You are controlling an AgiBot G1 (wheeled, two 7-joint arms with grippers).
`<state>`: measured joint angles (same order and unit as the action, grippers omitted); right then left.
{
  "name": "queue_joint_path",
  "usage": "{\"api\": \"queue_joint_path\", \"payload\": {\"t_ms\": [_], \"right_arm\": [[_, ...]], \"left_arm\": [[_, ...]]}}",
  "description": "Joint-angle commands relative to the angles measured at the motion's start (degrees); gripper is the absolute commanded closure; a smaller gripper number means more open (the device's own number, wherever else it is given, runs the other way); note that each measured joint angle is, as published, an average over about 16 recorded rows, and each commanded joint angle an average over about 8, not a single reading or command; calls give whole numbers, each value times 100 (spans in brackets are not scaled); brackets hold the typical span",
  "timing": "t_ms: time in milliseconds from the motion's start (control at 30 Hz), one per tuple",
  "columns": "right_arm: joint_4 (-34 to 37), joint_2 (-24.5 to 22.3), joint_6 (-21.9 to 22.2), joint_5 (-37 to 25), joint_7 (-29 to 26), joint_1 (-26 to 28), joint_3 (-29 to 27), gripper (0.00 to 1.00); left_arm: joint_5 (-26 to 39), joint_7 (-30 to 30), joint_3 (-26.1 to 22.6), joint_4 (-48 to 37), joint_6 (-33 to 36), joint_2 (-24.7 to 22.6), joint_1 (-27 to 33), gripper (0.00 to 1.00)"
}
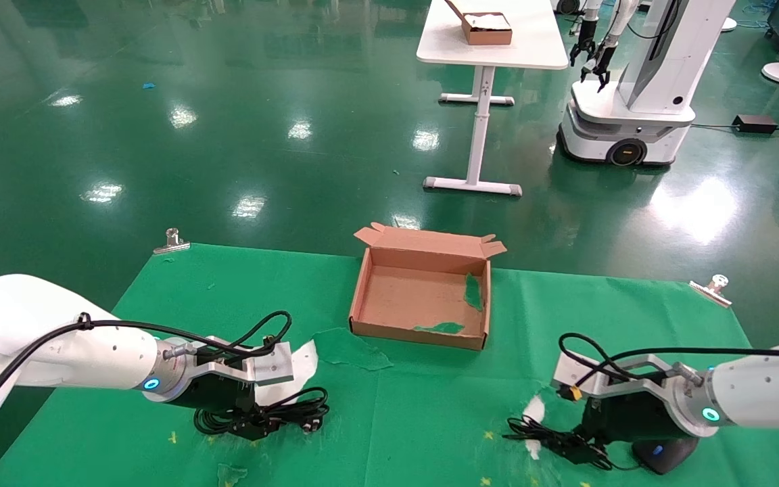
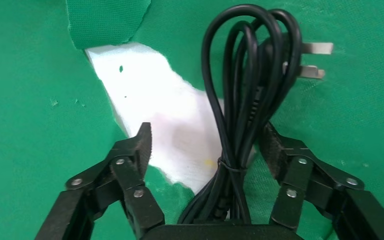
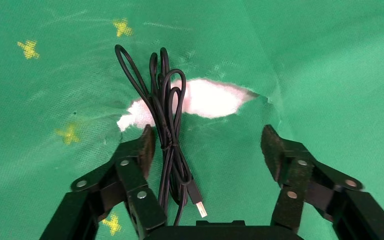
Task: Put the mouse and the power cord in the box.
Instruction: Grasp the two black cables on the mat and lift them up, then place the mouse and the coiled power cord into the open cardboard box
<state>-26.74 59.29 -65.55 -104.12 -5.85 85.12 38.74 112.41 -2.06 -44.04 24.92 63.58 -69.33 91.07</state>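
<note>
Near the bench's front left edge lies the cord (image 1: 274, 414), wound in long loops and tied at the waist, its plug (image 2: 314, 60) pointing away from the wrist. The left hand (image 2: 207, 150) sits low over it, spread wide, with the bundle lying between its pads (image 2: 144, 142) but much closer to one side, touching neither. If the hand closes from here, I judge the off-centre bundle may be shoved sideways or only some loops pinched, so the rest and the plug hang down and could catch on the box (image 1: 423, 292) wall.

At the front right, the mouse (image 1: 663, 454) rests on the cloth, partly under the right arm. Its thin wire (image 3: 167, 130) lies coiled beside it. The right hand (image 3: 207, 150) is spread over that wire, not over the mouse body, with the strands beside one pad. Gripping there would likely lift the wire alone and drag or swing the mouse; the thin strands could also slip out.

The box stands open and empty at mid-bench, well apart from both hands.

No brand, label or writing can be read anywhere
</note>
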Motion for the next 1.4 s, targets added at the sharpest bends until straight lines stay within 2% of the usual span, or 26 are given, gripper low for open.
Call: {"api": "queue_joint_path", "payload": {"t_ms": [33,1033,1233,1400], "right_arm": [[-11,-6,-4,2,-4,-4,-1,100],[-63,-26,-26,24,-8,-9,-6,100],[-346,-170,-194,188,163,146,-107,100],[-753,-441,-353,420,275,364,-285,100]], "left_arm": [[0,0,0,2,1,1,0,100],[-103,41,57,55,123,103,79,100],[-397,33,258,159,372,287,383,100],[-687,8,464,249,410,265,658,100]]}}
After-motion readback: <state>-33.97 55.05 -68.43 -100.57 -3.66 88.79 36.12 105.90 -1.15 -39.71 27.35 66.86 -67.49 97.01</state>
